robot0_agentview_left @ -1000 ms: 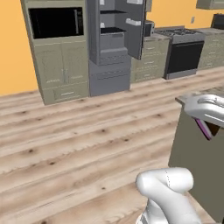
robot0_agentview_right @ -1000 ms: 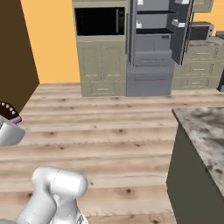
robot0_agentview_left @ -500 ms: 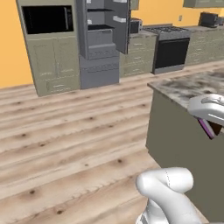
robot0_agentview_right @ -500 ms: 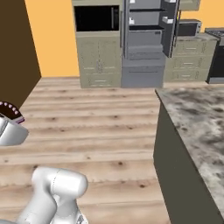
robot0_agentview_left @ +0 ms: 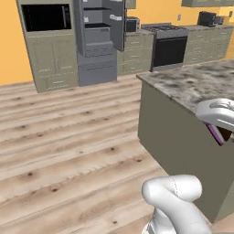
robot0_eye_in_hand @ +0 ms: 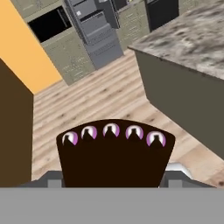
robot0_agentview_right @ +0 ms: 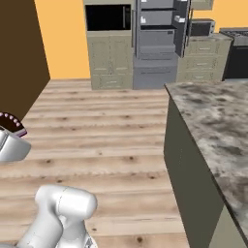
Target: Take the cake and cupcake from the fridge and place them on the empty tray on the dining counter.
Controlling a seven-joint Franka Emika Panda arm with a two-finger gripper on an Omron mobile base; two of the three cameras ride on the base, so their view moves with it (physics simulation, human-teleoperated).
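One dark cake (robot0_eye_in_hand: 114, 159), five pink-white dollops

Orange walls (robot0_agentview_left: 9, 50), pale wood floor (robot0_agentview_left: 68, 137).

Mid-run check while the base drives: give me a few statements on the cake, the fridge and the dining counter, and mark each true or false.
1. The cake sits between the jaws of the gripper. True.
2. The fridge is closed. False: its door stands open, with shelves and door bins showing.
3. The dining counter has a grey speckled stone top. True.
4. The cake's top is plain white. False: it is dark brown with a row of pink and white dollops.
5. The floor is tiled. False: it is pale wood planks.
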